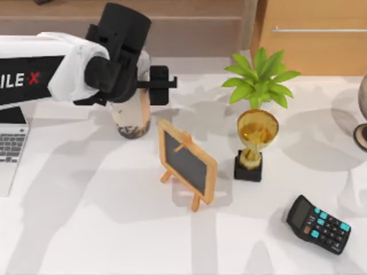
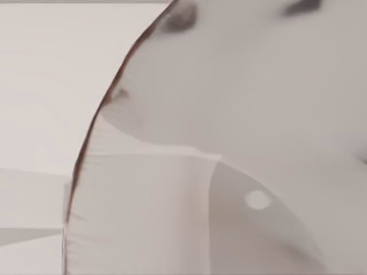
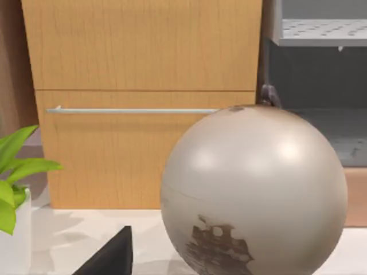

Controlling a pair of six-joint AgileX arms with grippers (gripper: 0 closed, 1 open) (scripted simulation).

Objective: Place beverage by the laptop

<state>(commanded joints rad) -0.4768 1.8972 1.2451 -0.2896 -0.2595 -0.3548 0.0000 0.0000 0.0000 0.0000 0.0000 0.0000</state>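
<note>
Left gripper (image 1: 139,86), upper left of the top view, closed around the beverage (image 1: 133,117); cup upright, long axis vertical, dark pearls lowest, base on the white table (image 1: 103,229); laptop (image 1: 10,146) at the left edge, apart from the cup; wooden cabinet (image 3: 143,86) behind; right gripper's opening cannot be told.

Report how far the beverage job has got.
Done: the left gripper has reached the beverage and sits around its upper part; whether the fingers have closed cannot be told. In hand: the cup stands or hangs near the table's back edge, apart from the laptop at the left edge. Left: carry it leftward and set it down beside the laptop.
</note>
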